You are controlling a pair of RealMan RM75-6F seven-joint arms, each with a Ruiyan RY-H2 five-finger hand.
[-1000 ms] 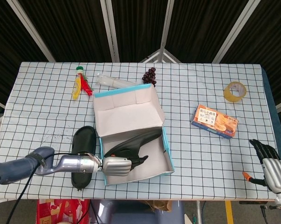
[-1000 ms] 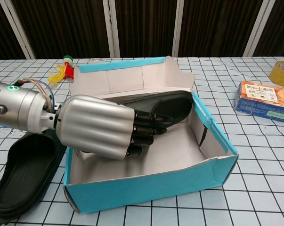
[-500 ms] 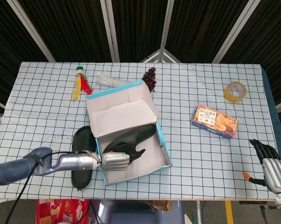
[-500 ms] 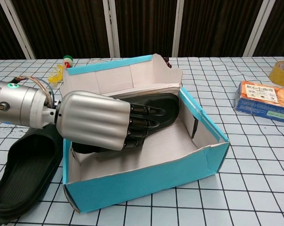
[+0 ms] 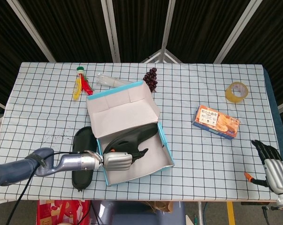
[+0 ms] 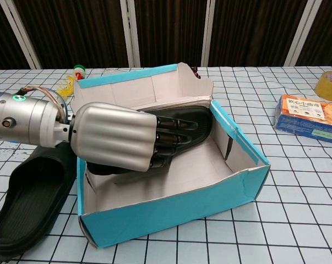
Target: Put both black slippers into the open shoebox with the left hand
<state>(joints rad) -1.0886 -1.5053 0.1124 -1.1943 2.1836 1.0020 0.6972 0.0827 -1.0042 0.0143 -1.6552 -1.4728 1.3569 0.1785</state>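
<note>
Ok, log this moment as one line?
left robot hand: on slipper in shoebox | second slipper: on table, left of shoebox | right robot hand: idle, open

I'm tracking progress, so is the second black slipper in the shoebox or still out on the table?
Out. The second slipper lies on the table beside the shoebox, left of its wall.

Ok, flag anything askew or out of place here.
The shoebox sits skewed to the tablecloth's grid. One slipper leans tilted against its back wall under the left hand; the other slipper lies outside on the table.
</note>
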